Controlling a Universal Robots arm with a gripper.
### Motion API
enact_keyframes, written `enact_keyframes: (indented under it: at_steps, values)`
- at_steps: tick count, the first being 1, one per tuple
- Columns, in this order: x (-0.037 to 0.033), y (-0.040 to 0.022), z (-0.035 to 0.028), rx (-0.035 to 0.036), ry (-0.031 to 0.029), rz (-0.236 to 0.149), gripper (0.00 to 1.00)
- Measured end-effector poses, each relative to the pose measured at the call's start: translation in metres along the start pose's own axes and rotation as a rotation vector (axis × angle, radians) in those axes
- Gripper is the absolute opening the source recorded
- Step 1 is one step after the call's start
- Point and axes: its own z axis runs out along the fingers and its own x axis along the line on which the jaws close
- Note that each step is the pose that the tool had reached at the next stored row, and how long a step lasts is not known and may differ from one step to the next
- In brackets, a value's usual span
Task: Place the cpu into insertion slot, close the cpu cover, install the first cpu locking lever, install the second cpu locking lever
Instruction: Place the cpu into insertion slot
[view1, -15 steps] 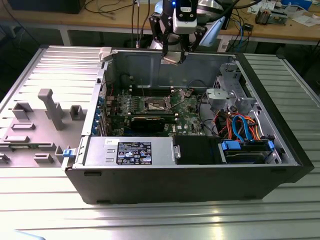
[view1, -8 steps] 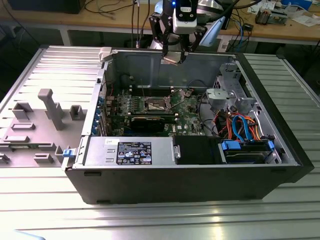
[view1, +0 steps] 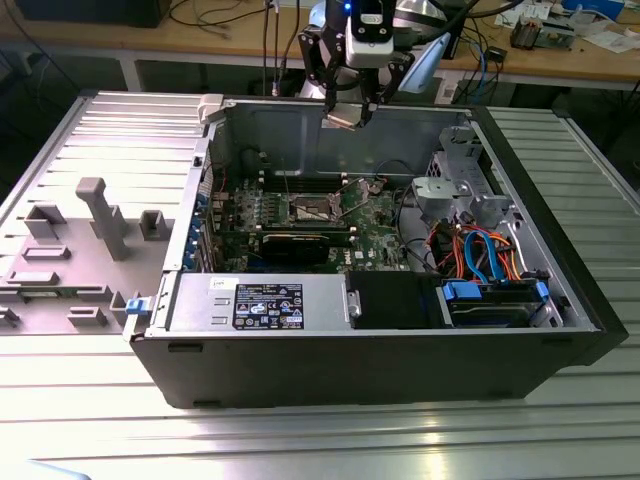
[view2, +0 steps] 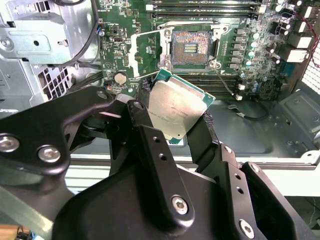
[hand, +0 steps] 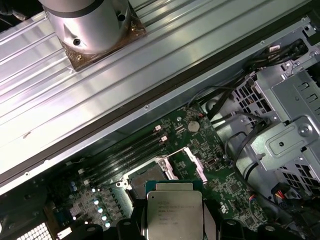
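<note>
Cpu held over the open case

The gripper (view2: 172, 119) is clamped on the cpu (view2: 175, 106) by its edges, well above the slot (view2: 189, 47). The cpu looks turned against the slot, and lowering it like that could bend the pins.

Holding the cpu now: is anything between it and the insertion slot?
Nothing visible does. The gripper holds the cpu in its jaws. In the second wrist view the insertion slot lies bare beyond it, with the cpu cover swung open to one side.
</note>
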Motion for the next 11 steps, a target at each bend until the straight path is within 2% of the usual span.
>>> enact_keyframes:
  at_steps: [6,9,11]
  values:
    - [0.0,0.0,0.0001,-0.0009,-0.0046,0.051,0.55]
    - [0.0,0.0,0.0003,-0.0018,-0.0082,0.091,0.55]
    - [-0.0003,-0.0006,0.0005,-0.0022,-0.0091,0.102,0.55]
